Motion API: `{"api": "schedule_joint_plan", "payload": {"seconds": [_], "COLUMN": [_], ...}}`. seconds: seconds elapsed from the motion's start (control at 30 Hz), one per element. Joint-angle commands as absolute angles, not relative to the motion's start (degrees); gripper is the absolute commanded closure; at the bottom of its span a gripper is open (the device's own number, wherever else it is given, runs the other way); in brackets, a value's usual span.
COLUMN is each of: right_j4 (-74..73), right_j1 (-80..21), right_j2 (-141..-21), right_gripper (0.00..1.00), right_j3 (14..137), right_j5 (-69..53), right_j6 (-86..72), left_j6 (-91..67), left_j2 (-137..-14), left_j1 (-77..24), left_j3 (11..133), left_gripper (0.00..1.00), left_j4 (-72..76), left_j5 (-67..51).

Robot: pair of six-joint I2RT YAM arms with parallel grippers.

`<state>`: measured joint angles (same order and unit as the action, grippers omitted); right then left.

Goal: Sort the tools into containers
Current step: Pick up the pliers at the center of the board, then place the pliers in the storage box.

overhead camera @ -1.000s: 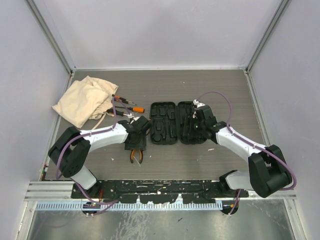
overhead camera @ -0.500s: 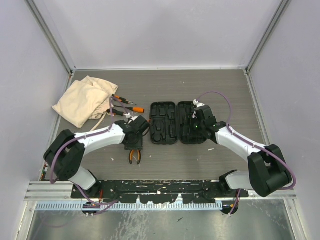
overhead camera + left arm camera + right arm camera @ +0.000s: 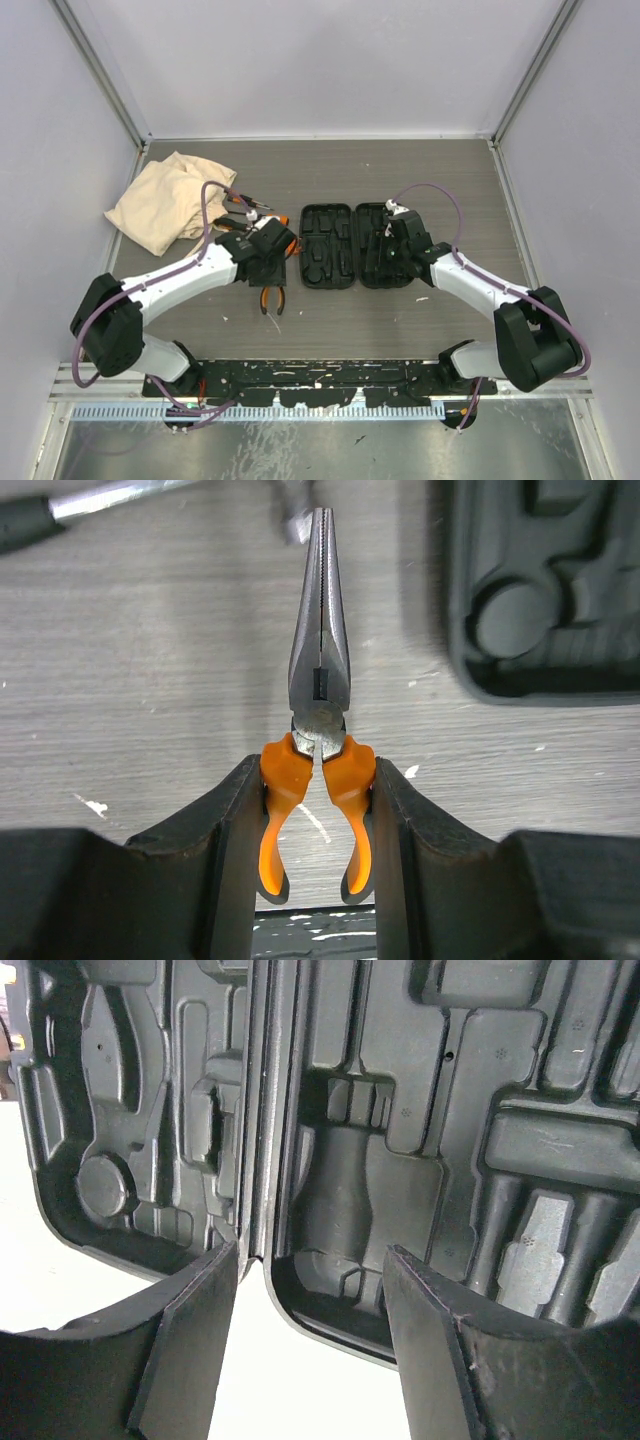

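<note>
- the steel needle-nose pliers with orange handles [image 3: 320,670] are clamped by the handles in the left gripper [image 3: 318,785]; long axis across the fingers, nose pointing away from the robot's base.
- the open black moulded plastic tool case [image 3: 330,250] lies just beside this gripper, on its right; the right arm is the nearer to it.
- right gripper [image 3: 310,1310]: fingers spread, nothing between, held over the case's near rim.
- the wrist view shows the grip; the top view shows only the handle ends [image 3: 271,299].
- the pliers are lifted off the table.
</note>
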<state>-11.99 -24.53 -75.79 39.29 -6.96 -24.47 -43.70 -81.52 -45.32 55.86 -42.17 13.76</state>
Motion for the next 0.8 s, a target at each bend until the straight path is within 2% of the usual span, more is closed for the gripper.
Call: {"api": "schedule_joint_plan", "payload": {"seconds": [0.0,0.43,0.77], "right_j4": [-9.9,-9.9,-9.7], "right_j1": [-24.7,-24.7,-24.7], "right_j2": [-73.8,-73.3,-73.7], "right_gripper": [0.35,0.35,0.35], "right_j3": [39.8,38.4,38.0], "right_j5": [-6.2,-6.0,-6.1], "right_j6": [-25.4,-25.0,-24.7], "left_j6": [-42.4,-41.8,-41.1], "left_j2": [-83.9,-103.5,-115.7], "left_j1": [-45.5,-45.5,-45.5], "left_j3": [65.1,87.1,99.1], "left_gripper": [0.98,1.0,1.0], "left_j4": [-42.1,-44.3,-46.8], "left_j5": [15.2,15.3,16.3]}}
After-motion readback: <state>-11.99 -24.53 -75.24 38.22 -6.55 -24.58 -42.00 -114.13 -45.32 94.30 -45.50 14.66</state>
